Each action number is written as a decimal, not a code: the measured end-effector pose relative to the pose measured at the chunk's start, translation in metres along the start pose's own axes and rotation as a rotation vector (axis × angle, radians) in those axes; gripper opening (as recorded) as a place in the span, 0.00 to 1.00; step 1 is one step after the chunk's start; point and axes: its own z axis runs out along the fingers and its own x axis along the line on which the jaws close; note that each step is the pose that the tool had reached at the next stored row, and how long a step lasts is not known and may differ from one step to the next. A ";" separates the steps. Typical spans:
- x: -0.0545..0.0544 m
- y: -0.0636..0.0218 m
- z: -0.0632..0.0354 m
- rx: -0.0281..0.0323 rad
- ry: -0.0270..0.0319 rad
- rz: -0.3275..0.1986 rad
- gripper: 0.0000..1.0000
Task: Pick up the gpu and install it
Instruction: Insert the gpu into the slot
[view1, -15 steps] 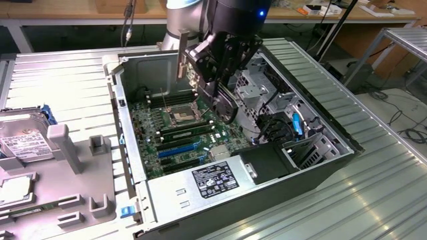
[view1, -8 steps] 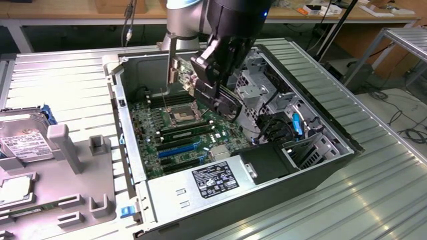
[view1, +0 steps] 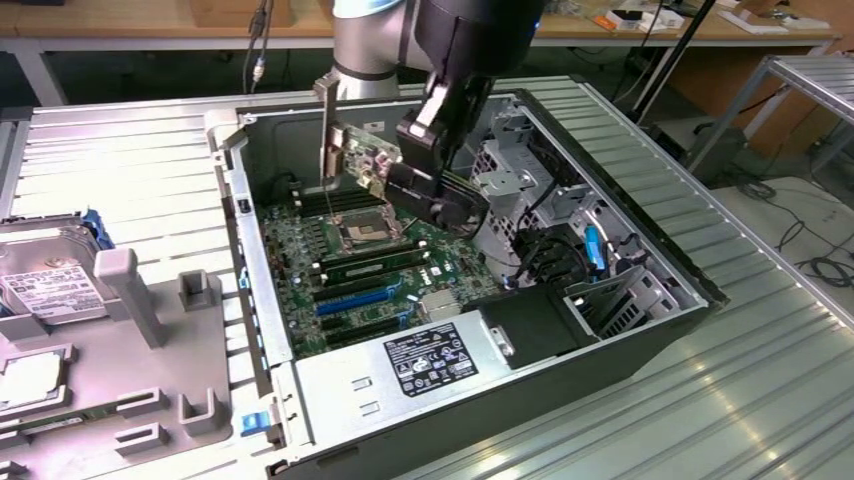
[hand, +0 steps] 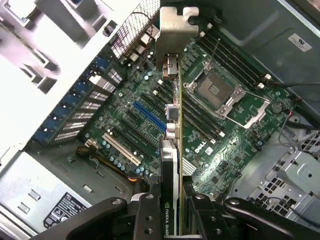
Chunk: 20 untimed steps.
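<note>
My gripper (view1: 404, 168) holds the gpu (view1: 358, 152), a green card with a black face and a silvery end bracket (view1: 324, 120). I hold it in the air, on edge, over the open computer case (view1: 667, 290), above the motherboard (view1: 350, 262) near the CPU socket (view1: 367, 235). In the wrist view the gpu (hand: 171, 165) runs edge-on away from the gripper (hand: 172, 220), its bracket (hand: 175, 30) at the far end. Black fingers (hand: 145, 220) clamp it from both sides. Beneath the card lie the motherboard (hand: 225, 135), a blue slot (hand: 150, 116) and a white slot (hand: 121, 148).
A power supply (view1: 430, 362) fills the case's near corner, and a metal drive cage (view1: 514, 165) with cables lines the exterior view's right wall. Outside, at the exterior view's left, a grey fixture (view1: 140, 340) holds a silver hard drive (view1: 54, 290).
</note>
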 end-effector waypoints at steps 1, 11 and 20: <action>0.000 0.0000 0.0000 -0.0003 0.0012 -0.039 0.27; -0.001 -0.0013 0.0003 -0.0022 0.0083 -0.287 0.27; -0.003 -0.0026 0.0005 -0.0036 0.0135 -0.470 0.27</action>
